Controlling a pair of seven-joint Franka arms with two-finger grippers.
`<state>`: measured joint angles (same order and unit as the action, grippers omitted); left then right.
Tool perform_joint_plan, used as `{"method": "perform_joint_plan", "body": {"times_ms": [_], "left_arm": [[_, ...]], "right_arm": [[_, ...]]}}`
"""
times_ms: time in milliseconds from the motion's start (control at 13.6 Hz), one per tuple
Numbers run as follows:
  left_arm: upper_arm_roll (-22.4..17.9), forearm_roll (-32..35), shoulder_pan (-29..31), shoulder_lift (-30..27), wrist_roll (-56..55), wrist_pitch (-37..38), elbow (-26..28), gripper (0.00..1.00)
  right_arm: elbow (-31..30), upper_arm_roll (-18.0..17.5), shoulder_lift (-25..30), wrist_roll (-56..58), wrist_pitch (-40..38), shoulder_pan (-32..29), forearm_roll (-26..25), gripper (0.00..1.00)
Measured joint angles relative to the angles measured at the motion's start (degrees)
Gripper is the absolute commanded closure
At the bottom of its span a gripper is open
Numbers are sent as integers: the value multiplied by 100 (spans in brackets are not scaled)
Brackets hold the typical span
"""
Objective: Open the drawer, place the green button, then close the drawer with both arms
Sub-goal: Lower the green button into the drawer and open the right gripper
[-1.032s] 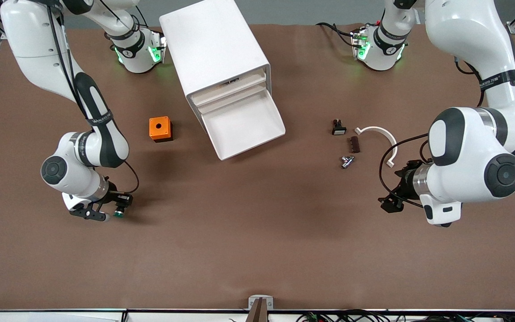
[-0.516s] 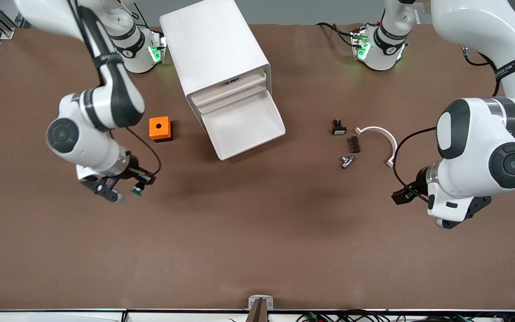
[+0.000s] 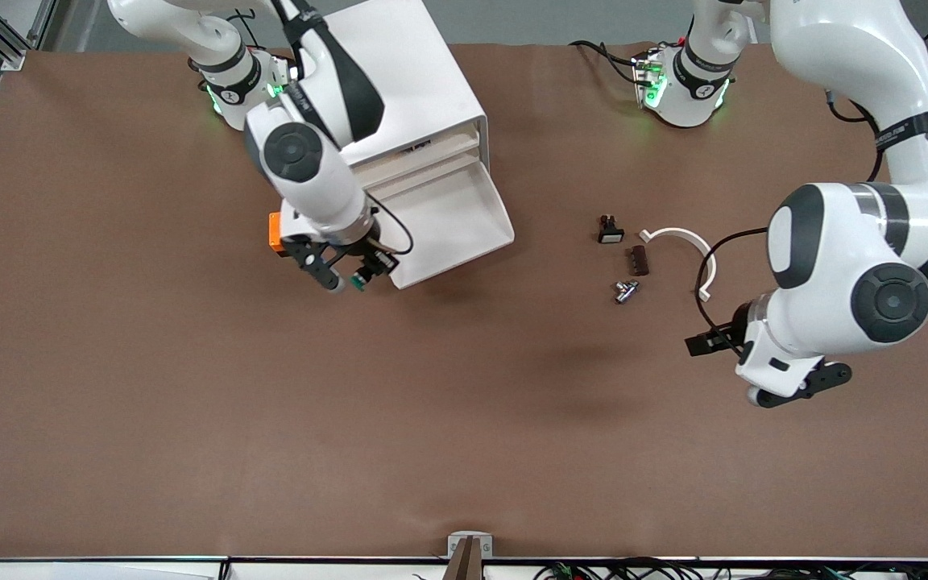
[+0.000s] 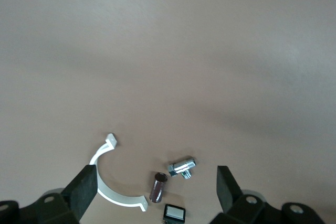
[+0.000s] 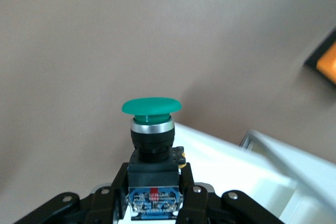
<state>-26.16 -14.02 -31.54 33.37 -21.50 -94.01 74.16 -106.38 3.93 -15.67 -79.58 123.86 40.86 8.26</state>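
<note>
Right arm's black two-finger gripper (image 3: 349, 274) carries the tiny green-capped push button w/ black-and-blue body (image 3: 362, 279) in the air, just over the front corner of the pulled-out wide, shallow white plastic drawer (image 3: 440, 221), at the corner toward the right arm's end of the table. In the right wrist view the fingers (image 5: 191, 195) are clamped narrow on the button's body, green cap (image 5: 151, 106) pointing away from the wrist, white drawer rim (image 5: 236, 161) just below.

Drawer, one of the lower ones in the white box cabinet (image 3: 387, 80), stands open and looks empty. Small orange cube w/ a hole (image 3: 275, 229) sits beside the cabinet, mostly hidden by the arm.

Left arm is moving; its gripper (image 3: 794, 387) hangs over bare brown table (image 3: 464, 419) toward the left arm's end, fingers spread wide and empty per the left wrist view. Near it lie a curved white plastic clip (image 3: 685, 242), a small black piece w/ white face (image 3: 610, 231), a dark brown block (image 3: 639, 260) and a silver metal fitting (image 3: 625, 290).

Progress, as judged: opening done, button picked up; still to do are moving it in over the tray, releasing it, and shutting the drawer.
</note>
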Motion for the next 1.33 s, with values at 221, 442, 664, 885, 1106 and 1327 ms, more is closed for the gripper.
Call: {"method": "perform_joint_plan", "body": {"times_ms": [221, 442, 664, 885, 1106, 1327], "left_arm": [[237, 0, 0, -4, 5, -19, 121, 0], [501, 0, -2, -12, 7, -40, 199, 0], [716, 0, -7, -30, 9, -181, 329, 0], [833, 1, -6, -151, 15, -549, 632, 0], [913, 1, -66, -255, 23, -918, 1022, 0], [933, 2, -186, -256, 23, -1163, 1259, 0]], "right_arm": [[-67, 2, -110, -1220, 360, 526, 2, 100], [-92, 6, -415, -1638, 677, 793, 2, 100], [-94, 21, -681, -1673, 808, 818, 2, 100], [-95, 22, -811, -1776, 812, 853, 2, 100], [-95, 22, -874, -1873, 812, 917, 2, 100], [-95, 22, -877, -2063, 810, 982, 2, 100]]}}
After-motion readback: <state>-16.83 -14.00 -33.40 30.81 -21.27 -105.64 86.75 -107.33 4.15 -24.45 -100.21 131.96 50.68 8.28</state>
